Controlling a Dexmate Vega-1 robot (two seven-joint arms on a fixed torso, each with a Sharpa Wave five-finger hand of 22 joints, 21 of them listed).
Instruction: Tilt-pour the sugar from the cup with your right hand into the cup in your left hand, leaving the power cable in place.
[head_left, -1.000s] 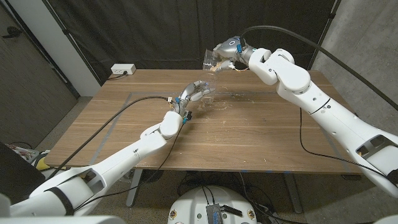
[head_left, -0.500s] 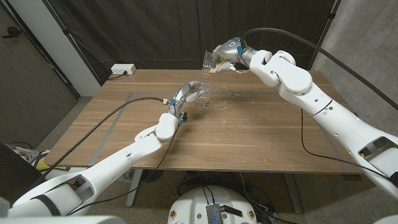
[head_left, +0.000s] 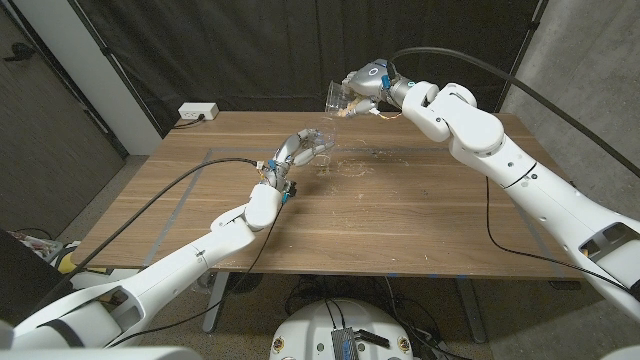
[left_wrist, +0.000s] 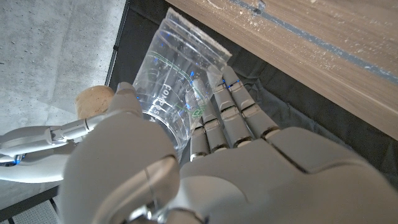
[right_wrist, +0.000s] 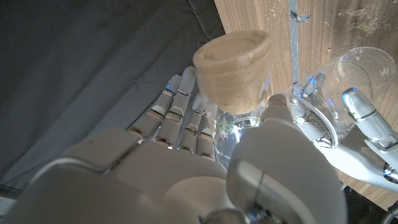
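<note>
Head view, right hand (head_left: 365, 84): raised above the table's far edge, fingers wrapped round a clear plastic cup of sugar (head_left: 338, 97) tipped on its side, mouth toward the robot's left.
Right wrist view, sugar (right_wrist: 233, 65): tan, packed in the tipped cup, its surface close to the rim.
Head view, left hand (head_left: 296, 152): lower and nearer than the right, over the table, fingers closed round an empty clear cup (head_left: 321, 143).
Left wrist view, empty cup (left_wrist: 174, 81): clear with printed lettering, clasped between thumb and fingers (left_wrist: 230, 109).
Relation: the sugar cup is above and just beyond the empty cup; the two are apart.
Wooden table (head_left: 400, 215): pale scattered grains near the left hand.
Power strip (head_left: 197, 112): white, at the table's far left corner.
Power cable: cannot be told from the arms' own cables.
</note>
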